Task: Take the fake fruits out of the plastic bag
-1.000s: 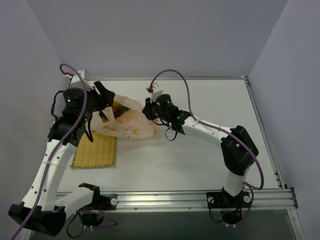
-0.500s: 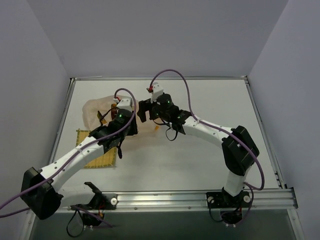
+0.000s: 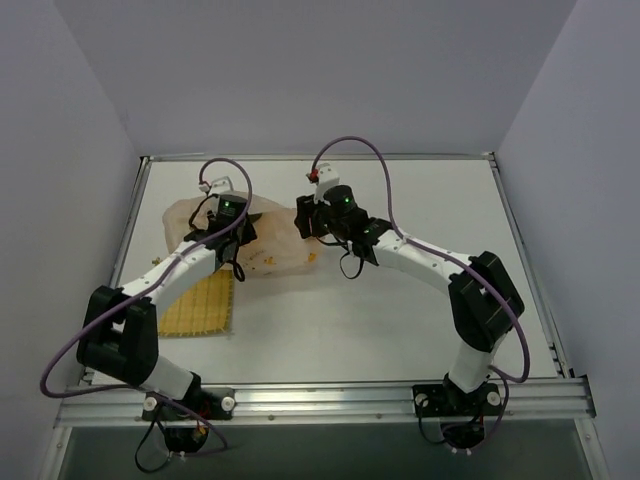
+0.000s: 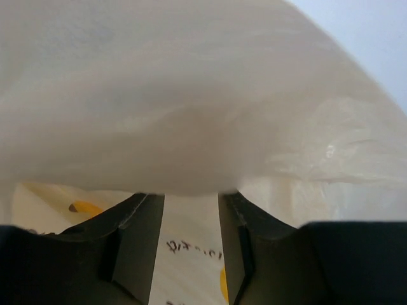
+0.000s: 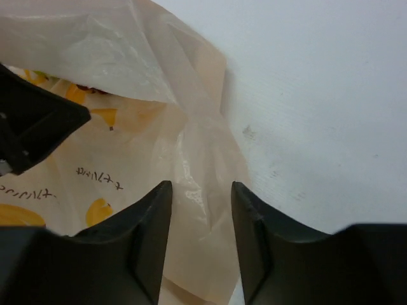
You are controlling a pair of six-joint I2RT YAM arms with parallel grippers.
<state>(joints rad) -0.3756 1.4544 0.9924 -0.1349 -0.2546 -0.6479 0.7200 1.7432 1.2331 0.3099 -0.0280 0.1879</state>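
The plastic bag (image 3: 275,252) lies crumpled on the table at the back left, pale peach with orange marks. My left gripper (image 3: 243,238) is open and pressed into the bag. In the left wrist view the plastic bag (image 4: 191,95) fills the frame and a fold covers the tips of my left gripper (image 4: 191,197). My right gripper (image 3: 300,222) is open at the bag's right edge. In the right wrist view my right gripper (image 5: 200,187) straddles a thin fold of the bag (image 5: 197,159). The fake fruits show only as small dark red and green bits under the bag's fold.
A yellow woven mat (image 3: 200,305) lies in front of the bag, partly under the left arm. The dark body of the left gripper (image 5: 32,127) shows at the left of the right wrist view. Bare white table (image 5: 318,95) lies to the right of the bag.
The left arm came down toward the bag and now reaches into it from the front. The bag has dropped flatter and the fruits no longer show from above. The right gripper moved slightly to the right.
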